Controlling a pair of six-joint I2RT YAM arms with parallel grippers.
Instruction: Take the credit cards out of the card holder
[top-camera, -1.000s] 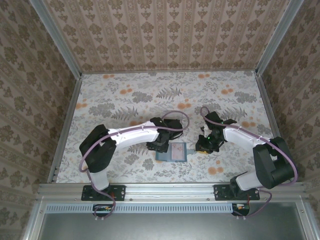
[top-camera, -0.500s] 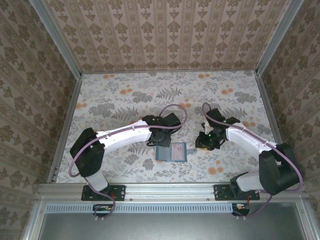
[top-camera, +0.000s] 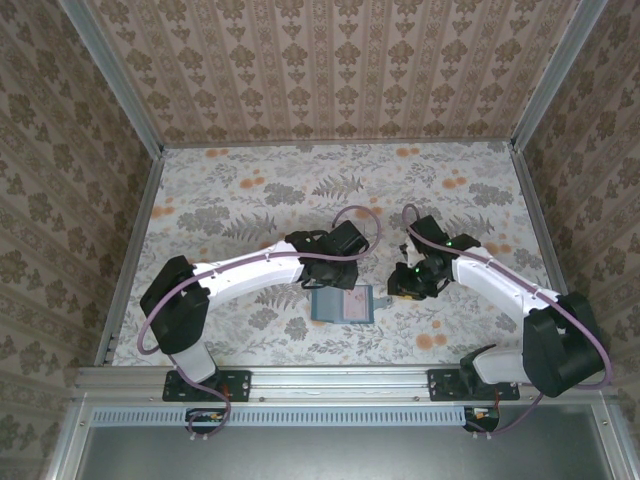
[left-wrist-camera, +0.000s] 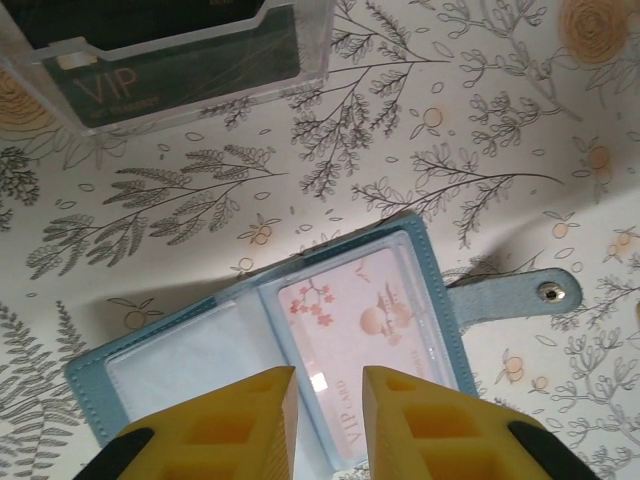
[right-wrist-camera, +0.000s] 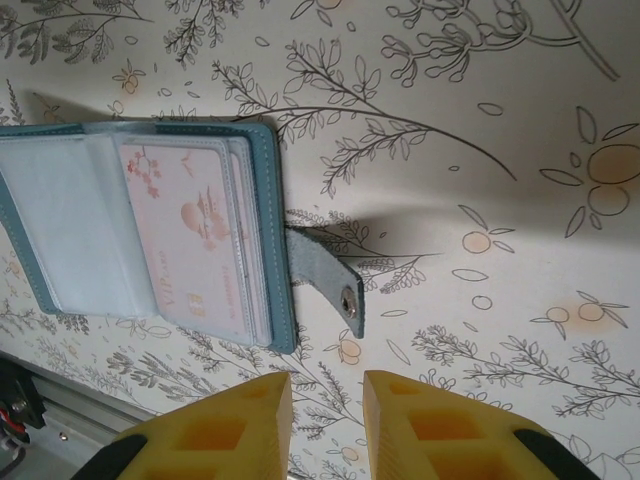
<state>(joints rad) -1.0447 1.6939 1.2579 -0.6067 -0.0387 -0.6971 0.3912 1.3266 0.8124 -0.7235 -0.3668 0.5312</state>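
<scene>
Both left pincer (left-wrist-camera: 328, 385) and right pincer (right-wrist-camera: 326, 390) stand slightly apart, empty. Card holder (left-wrist-camera: 180, 345) lies open, pink card (left-wrist-camera: 365, 315) inside.

Teal-blue card holder (top-camera: 342, 304) (left-wrist-camera: 230, 345) (right-wrist-camera: 140, 240) lying open and flat on floral table (top-camera: 250, 180), snap tab extended sideways. Pale pink card (left-wrist-camera: 360, 320) (right-wrist-camera: 185, 235) seated in clear inner sleeve, face up. Dark green VIP card (left-wrist-camera: 170, 75) lying apart, inside clear plastic piece (left-wrist-camera: 300, 40).

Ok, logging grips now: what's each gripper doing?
Left gripper: slightly open, holding nothing.
Right gripper: slightly open, holding nothing.
</scene>
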